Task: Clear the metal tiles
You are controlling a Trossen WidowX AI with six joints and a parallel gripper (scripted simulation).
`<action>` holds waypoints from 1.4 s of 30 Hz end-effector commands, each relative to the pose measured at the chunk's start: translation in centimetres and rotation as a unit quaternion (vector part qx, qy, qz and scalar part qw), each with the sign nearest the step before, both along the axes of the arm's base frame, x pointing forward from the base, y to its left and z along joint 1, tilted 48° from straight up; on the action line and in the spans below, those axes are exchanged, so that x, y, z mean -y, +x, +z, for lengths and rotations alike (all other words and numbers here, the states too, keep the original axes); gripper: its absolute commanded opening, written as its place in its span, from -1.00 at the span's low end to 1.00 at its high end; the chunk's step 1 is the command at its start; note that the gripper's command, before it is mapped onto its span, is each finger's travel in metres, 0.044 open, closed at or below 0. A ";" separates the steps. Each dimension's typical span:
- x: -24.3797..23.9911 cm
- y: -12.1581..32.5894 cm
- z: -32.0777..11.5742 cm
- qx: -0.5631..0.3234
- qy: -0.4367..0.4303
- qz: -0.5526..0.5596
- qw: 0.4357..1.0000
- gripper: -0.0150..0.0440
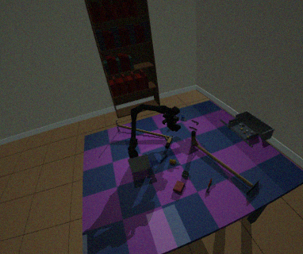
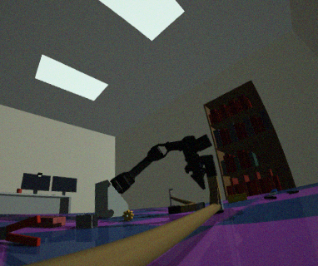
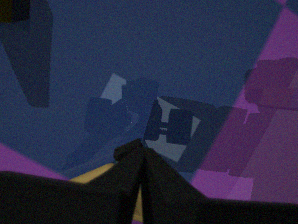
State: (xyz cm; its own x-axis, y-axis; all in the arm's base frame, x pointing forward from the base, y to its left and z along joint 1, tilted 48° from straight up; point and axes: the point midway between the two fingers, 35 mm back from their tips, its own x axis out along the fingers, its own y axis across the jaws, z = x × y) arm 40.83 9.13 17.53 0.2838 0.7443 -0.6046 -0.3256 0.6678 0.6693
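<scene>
Black fingers meet at their tips: the hand (image 1: 174,126) (image 2: 201,183) (image 3: 142,150) is together, with nothing gripped, and hangs above the checked blue and purple counter (image 1: 97,198) (image 2: 273,237) (image 3: 100,45), its fingers slanting downward. The long scraper (image 1: 224,166) (image 2: 165,233) lies apart from it, at the side of the hand away from the arm's base; its wooden handle stretches from a dark upright end near the hand to a wide dark blade well away from it. A second long stick (image 1: 147,132), with a hook at one end, lies on the side toward the base, its thick head close below the hand. Seen from the hand itself, a pale wooden bar (image 3: 95,172) passes beneath the fingers, but I can't tell which tool it belongs to.

The grey open tray (image 1: 256,124) is well beyond the hand, past the scraper's near end, and small pale pieces lie inside; whether any tiles remain on the plate is too dim to tell. Lower down from the hand in the top view sit a yellow knobbly thing (image 1: 173,162) (image 2: 127,215), a dark cube (image 1: 185,174) (image 2: 86,221), a red block (image 1: 178,186) (image 2: 53,222) and a red forked tool (image 1: 209,185) (image 2: 23,223), with a grey block (image 1: 139,163) (image 2: 101,199) nearer the base
</scene>
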 end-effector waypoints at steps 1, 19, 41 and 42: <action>-0.4 0.1 0.5 0.000 -0.002 -0.002 1.000 -0.49; -2.3 0.1 2.6 0.001 -0.002 -0.002 1.000 -0.49; -4.7 -0.1 5.2 0.002 0.001 -0.003 1.000 -0.49; -4.8 -0.2 5.3 0.002 0.001 -0.003 1.000 -0.49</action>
State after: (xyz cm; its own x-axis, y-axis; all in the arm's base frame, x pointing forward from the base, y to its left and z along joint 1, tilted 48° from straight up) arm 40.69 13.68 22.38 0.2865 0.7467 -0.6004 -0.3272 0.6652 0.6712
